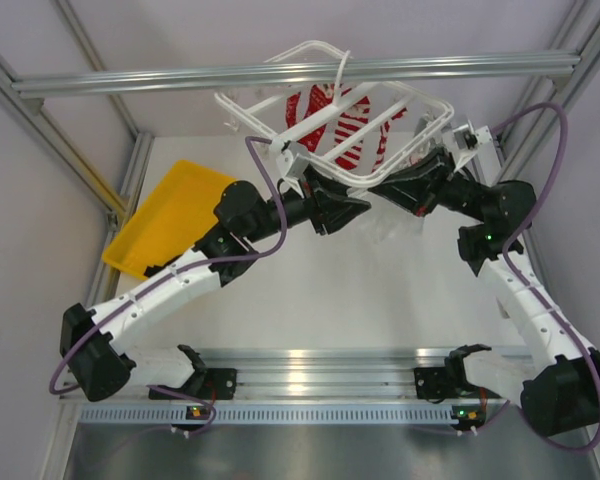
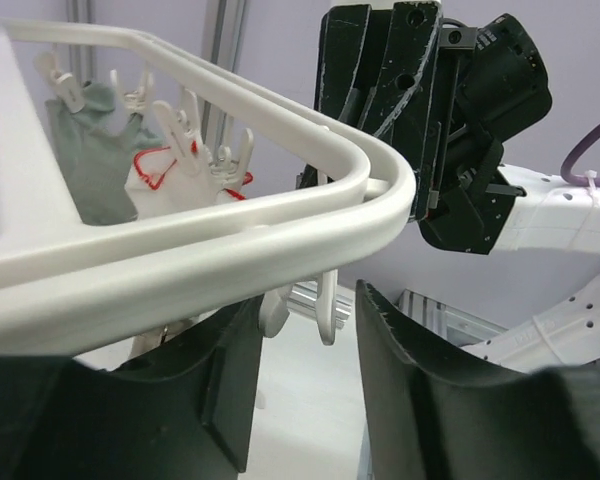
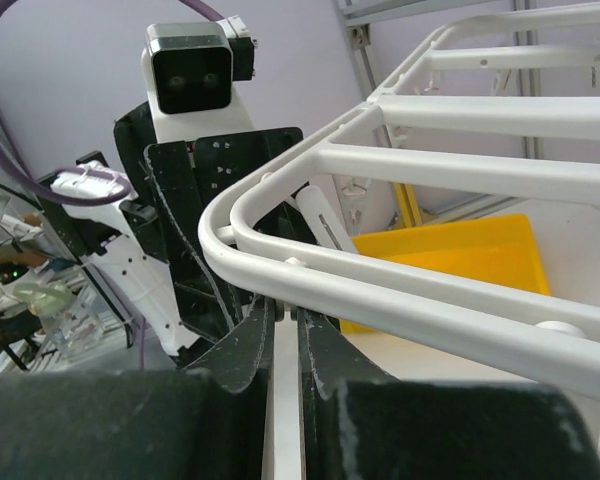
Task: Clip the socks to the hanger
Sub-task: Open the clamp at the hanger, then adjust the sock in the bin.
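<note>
shows the left gripper (image 2: 305,330), jaws parted, below the corner rail of the hanger (image 2: 280,225), with a dangling clip (image 2: 325,300) in line with the gap; right gripper (image 3: 285,310) pinched shut just beneath the rail. shows no black socks anywhere. advisable: squeeze the clip squarely, keep the hanger level.

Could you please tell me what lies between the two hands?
The hanger's rounded corner, a white clip dangling beneath, separates left hand and right hand; the left wrist view shows it.

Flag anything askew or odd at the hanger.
The white plastic rectangular drying rack hangs tilted and skewed under the aluminium crossbar, not level. Nothing looks spilled or broken.
</note>
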